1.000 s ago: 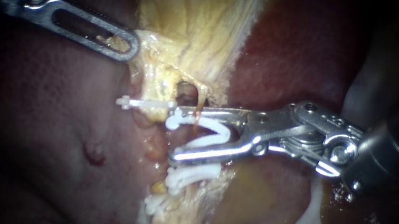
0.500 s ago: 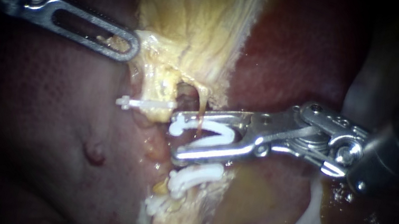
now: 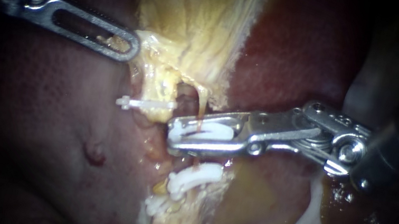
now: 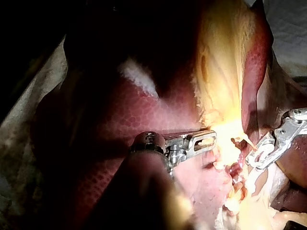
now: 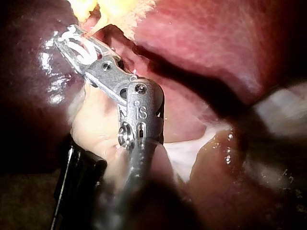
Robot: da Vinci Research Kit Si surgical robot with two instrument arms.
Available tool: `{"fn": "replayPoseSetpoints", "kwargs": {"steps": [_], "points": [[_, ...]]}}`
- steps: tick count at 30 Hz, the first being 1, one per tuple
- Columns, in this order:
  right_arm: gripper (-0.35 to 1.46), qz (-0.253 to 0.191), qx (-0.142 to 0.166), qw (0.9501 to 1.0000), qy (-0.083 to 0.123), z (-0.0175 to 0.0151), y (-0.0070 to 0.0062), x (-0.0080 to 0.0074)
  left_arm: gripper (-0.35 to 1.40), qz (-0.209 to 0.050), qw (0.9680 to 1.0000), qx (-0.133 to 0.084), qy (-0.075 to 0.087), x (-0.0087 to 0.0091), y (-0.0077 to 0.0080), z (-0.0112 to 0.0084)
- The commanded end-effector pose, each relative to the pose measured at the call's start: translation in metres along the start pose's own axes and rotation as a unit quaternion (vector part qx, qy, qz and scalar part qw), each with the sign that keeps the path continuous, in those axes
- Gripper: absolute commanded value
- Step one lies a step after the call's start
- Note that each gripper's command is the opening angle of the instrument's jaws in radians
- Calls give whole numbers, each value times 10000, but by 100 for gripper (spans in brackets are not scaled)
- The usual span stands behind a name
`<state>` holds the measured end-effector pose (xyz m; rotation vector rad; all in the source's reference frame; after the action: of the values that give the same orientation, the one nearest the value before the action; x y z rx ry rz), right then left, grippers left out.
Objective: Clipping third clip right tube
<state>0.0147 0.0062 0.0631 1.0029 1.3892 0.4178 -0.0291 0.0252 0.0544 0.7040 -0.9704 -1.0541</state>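
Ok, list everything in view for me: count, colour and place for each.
liver: one, dark red, all around the field.
yellow tissue: one band, pale yellow, running down the middle.
set clips: at least three, white, one just beyond the right instrument's tip, the rest below its jaws.
loaded clip: one, white, between the right instrument's jaws.
left instrument: one, silver, jaws shut on the yellow tissue's edge.
right instrument: one, silver, jaws partly open, closing on the loaded clip.
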Motion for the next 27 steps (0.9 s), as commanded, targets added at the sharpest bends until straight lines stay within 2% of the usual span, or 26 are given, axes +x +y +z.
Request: {"fn": "replayPoseSetpoints", "kwargs": {"steps": [1, 8, 10, 16, 18, 20, 27], "points": [[-8, -1, 3, 10000, 0, 0, 0, 0, -35, 0, 10000, -14, -8, 0, 0, 0], [-24, 4, -6, 10000, -44, -1, -1, -1, -35, 30, 10000, -13, -7, 0, 0, 0], [-35, 6, -6, 10000, -60, -2, -1, -1, -35, 30, 10000, -13, -7, 0, 0, 0], [-35, 11, -13, 9999, -104, -4, -2, -1, -35, 30, 10000, -14, -7, 0, 0, 0], [-35, 34, -86, 9996, -281, -3, -3, -1, -35, 30, 10000, -14, -7, 0, 0, -1], [-35, 41, -107, 9993, -352, -3, -3, -1, -35, 30, 10000, -13, -7, 0, 0, -1], [-35, 41, -120, 9991, -398, -2, -3, -3, -35, 30, 10000, -14, -7, 0, 0, -1]]}}
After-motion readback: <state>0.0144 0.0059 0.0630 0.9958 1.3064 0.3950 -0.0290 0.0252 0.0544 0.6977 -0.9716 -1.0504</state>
